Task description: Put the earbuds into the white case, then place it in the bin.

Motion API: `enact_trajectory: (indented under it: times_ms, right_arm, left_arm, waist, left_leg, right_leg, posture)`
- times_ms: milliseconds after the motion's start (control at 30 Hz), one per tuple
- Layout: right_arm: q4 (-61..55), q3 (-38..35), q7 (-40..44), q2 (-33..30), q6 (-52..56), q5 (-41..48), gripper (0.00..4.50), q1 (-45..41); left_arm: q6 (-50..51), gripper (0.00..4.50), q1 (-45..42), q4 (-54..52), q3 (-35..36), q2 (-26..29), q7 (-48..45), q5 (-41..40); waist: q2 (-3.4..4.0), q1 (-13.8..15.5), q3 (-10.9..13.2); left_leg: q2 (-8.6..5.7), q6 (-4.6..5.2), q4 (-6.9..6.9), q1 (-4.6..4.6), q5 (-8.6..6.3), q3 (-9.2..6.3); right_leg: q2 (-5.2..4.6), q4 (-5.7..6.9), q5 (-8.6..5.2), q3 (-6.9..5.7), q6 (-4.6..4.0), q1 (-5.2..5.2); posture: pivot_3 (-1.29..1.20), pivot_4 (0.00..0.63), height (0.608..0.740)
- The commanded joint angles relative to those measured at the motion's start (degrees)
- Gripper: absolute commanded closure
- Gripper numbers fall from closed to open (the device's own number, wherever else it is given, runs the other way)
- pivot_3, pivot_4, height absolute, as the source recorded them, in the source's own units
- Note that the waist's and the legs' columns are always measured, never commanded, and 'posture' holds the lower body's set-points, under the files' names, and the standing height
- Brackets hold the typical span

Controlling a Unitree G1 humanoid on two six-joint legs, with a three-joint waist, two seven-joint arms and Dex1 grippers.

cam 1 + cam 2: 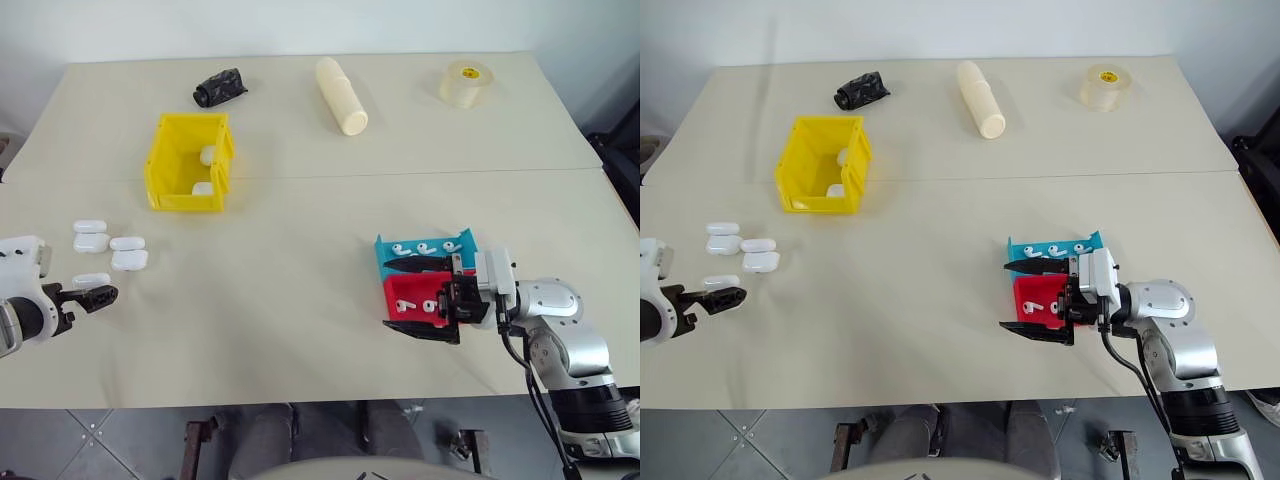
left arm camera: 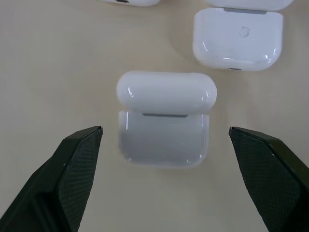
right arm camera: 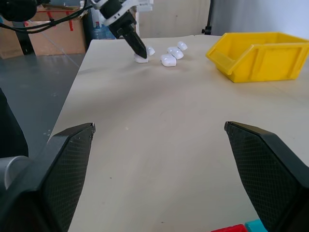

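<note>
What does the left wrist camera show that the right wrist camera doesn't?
Left wrist: a white case up close between the left gripper's spread fingers, its lid up.

Right wrist: the yellow bin and the right gripper's open fingers over bare table.

Both: the white cases and the left gripper, seen small and far away from the right wrist.

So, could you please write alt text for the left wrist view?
A white case with its lid open lies on the beige table, framed between the open left claw's two black fingers. Another open case lies beyond it.
</note>
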Motion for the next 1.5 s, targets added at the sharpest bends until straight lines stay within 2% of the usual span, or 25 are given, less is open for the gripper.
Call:
enact_trajectory:
  times_ms: [33,567,667,767,800,1000,1133,1233,1300,1367,1500]
  right_arm:
    - [-2.96,-0.24,-0.96,0.7,-0.73,0.37,0.0,0.37]
    - [-5.17,0.17,-2.91,2.06,-0.98,-0.03,0.0,2.06]
    - [-4.91,0.25,-3.07,2.22,-1.26,-0.25,0.0,1.88]
    - [-4.72,0.29,-3.16,2.41,-1.45,-0.45,0.0,1.82]
    - [-4.59,0.34,-3.18,2.49,-1.53,-0.54,0.0,1.75]
    - [-3.92,0.19,-2.92,2.45,-1.89,-0.66,0.0,1.64]
    - [-2.97,-0.2,-2.66,1.89,-1.67,-0.71,0.0,1.49]
    - [-2.72,-0.52,-2.54,1.43,-1.28,-0.64,0.0,1.45]
    - [-2.72,-0.97,-2.67,0.86,-0.85,-0.56,0.0,1.54]
    - [-2.88,-1.41,-2.82,0.29,-0.56,-0.4,0.0,1.71]
    - [-4.67,-4.14,-3.66,-2.56,-0.02,-0.29,0.0,4.37]
  left_arm:
    - [1.46,0.02,-1.46,1.36,-2.26,1.58,-0.6,3.23]
    - [3.13,0.02,-4.48,2.23,-5.04,-2.69,-3.43,8.88]
    - [4.02,0.65,-4.44,2.27,-5.2,-2.44,-4.23,9.48]
    - [4.85,1.56,-3.85,1.6,-4.72,-2.54,-4.89,9.92]
    - [5.2,1.7,-3.58,1.26,-4.26,-2.72,-4.97,10.15]
    - [6.01,1.7,0.13,-3.75,1.31,-4.28,-7.56,9.84]
    - [-13.17,1.7,10.08,-14.53,11.08,-9.88,-21.44,3.48]
    - [-28.11,1.7,17.24,-20.23,12.64,-13.96,-33.82,0.58]
    - [-36.39,1.7,20.16,-22.74,12.05,-17.09,-40.53,-2.02]
    - [-40.38,1.7,20.96,-22.99,10.35,-18.08,-42.99,-2.94]
    - [-54.07,1.7,13.61,-19.52,-1.71,-21.56,-47.7,-0.02]
  waist:
    - [0.0,0.05,0.0]
    - [0.02,0.31,-0.01]
    - [0.02,0.25,-0.01]
    - [0.05,0.22,-0.03]
    - [0.07,0.14,-0.04]
    - [0.07,-0.07,-0.04]
    - [0.04,-0.1,-0.03]
    - [-0.03,0.23,-0.02]
    - [-0.02,0.51,-0.02]
    - [-0.01,0.81,-0.03]
    - [0.06,1.79,-0.04]
  left_leg:
    - [-0.01,0.0,0.0,0.0,0.0,0.0]
    - [-0.03,0.0,0.09,0.02,0.0,0.01]
    - [-0.03,0.0,0.09,0.02,0.0,0.01]
    - [-0.03,0.0,0.09,0.03,0.0,0.01]
    - [-0.03,0.0,0.08,0.03,0.0,0.01]
    - [0.0,-0.01,0.06,0.03,0.0,0.07]
    - [0.0,0.0,0.06,0.01,-0.02,0.11]
    - [0.09,-0.02,0.13,-0.04,-0.03,0.08]
    - [0.11,-0.04,0.14,0.0,-0.04,0.08]
    - [0.12,-0.04,0.17,0.01,-0.03,0.08]
    - [0.13,-0.03,0.18,0.04,-0.02,0.08]
  right_leg:
    - [-0.01,0.0,0.0,0.0,0.0,0.01]
    - [-0.04,0.07,0.0,0.0,0.0,0.04]
    - [-0.04,0.07,0.0,0.01,0.0,0.04]
    - [-0.04,0.08,0.0,0.0,0.0,0.04]
    - [-0.04,0.07,0.0,0.01,0.0,0.04]
    - [-0.02,0.07,0.0,0.04,0.0,0.0]
    - [-0.07,0.02,0.0,0.02,0.0,0.0]
    - [-0.1,-0.15,0.0,-0.08,0.0,0.1]
    - [-0.12,-0.26,0.01,-0.13,-0.01,0.22]
    - [-0.11,-0.27,0.01,-0.16,-0.01,0.27]
    - [-0.04,-0.24,0.02,-0.2,0.0,0.3]
  posture:
    - [0.0,0.15,0.74]
    - [0.0,0.15,0.74]
    - [0.0,0.15,0.74]
    - [0.0,0.15,0.74]
    - [0.0,0.15,0.74]
    - [0.0,0.15,0.74]
    - [0.0,0.15,0.74]
    - [0.0,0.15,0.74]
    - [0.0,0.15,0.74]
    - [0.0,0.15,0.74]
    - [0.0,0.15,0.74]
